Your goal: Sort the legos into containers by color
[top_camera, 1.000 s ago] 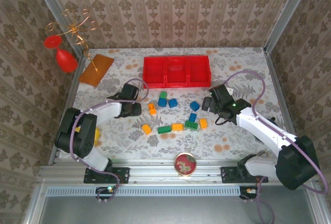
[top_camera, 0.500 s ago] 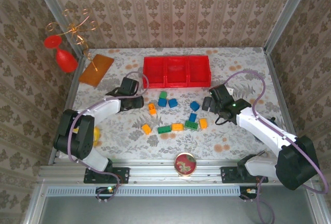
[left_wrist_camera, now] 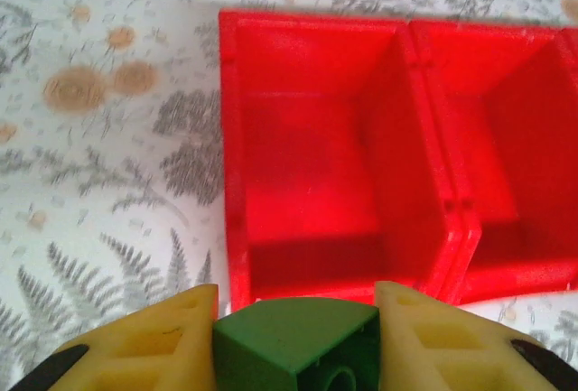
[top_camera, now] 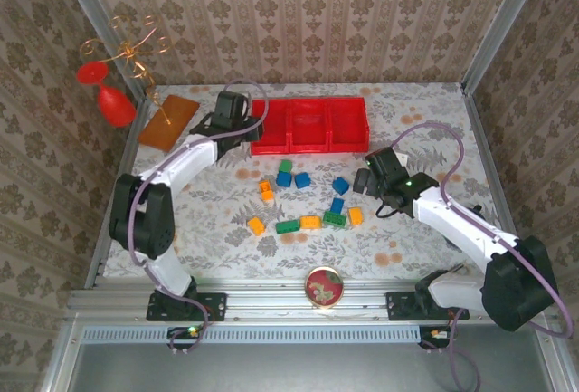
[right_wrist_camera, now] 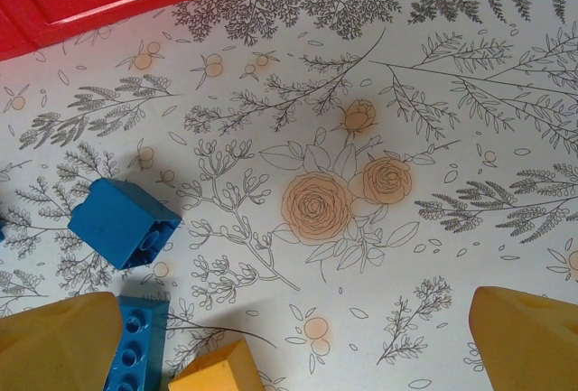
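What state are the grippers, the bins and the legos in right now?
left gripper, shut on green lego
right gripper, open, holding nothing
bins, all three empty
other legos, loose on the table, unsorted

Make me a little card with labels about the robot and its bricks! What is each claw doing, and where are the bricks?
Left claw: left gripper shut on a green brick
Where: at the near edge of the red tray's leftmost bin, which looks empty
Right claw: right gripper open, holding nothing, near two blue bricks
Loose bricks: blue, green and orange, scattered on the table
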You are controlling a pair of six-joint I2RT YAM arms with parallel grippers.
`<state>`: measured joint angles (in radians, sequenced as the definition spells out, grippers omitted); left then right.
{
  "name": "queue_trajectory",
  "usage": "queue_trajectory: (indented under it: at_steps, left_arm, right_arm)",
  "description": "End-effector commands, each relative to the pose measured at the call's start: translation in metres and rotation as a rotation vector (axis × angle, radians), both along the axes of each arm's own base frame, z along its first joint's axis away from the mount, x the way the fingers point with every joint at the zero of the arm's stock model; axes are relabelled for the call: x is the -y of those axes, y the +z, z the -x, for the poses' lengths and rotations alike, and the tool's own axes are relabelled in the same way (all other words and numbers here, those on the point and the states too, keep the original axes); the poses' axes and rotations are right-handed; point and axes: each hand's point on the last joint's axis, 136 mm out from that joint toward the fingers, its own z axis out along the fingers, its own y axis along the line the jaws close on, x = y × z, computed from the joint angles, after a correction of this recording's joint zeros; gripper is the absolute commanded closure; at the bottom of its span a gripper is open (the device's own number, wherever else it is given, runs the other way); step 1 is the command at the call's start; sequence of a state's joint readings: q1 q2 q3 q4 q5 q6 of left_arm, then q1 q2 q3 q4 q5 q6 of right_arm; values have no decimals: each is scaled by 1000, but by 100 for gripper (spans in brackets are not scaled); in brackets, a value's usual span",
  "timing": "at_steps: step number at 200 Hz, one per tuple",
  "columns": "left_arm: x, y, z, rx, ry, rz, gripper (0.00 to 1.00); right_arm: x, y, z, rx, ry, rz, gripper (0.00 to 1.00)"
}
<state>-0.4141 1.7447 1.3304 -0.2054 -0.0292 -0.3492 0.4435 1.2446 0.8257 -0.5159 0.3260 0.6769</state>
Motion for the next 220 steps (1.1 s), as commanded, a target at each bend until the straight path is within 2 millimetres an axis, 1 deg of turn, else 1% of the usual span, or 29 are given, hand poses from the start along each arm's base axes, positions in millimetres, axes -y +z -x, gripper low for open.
queue_trajectory:
  at_steps: [1,15,43,78,112,138,189,220]
  left_arm:
    - [17,8,-21,44,-48,-13,62]
    - [22,6,-32,51,-58,-18,63]
    - [33,2,-48,56,-79,-17,63]
    - [47,-8,-58,42,-118,-9,63]
    - [55,-18,-63,27,-140,-30,63]
    - [56,-26,-65,13,-140,-39,61]
    - [56,-33,-66,0,-133,-44,51]
    - [54,-30,-67,7,-126,-52,45]
  right_arm:
    - [-3,9,-10,33,-1,6,0]
    - [-4,7,-10,27,1,7,0]
    - [-4,3,-9,13,4,14,0]
    - [-5,0,-9,4,1,16,0]
    - [-5,-2,-9,-4,0,19,0]
    - [-6,-2,-9,-5,4,22,0]
    - [-8,-1,-9,-3,10,21,0]
    - [-9,0,-9,-5,16,23,0]
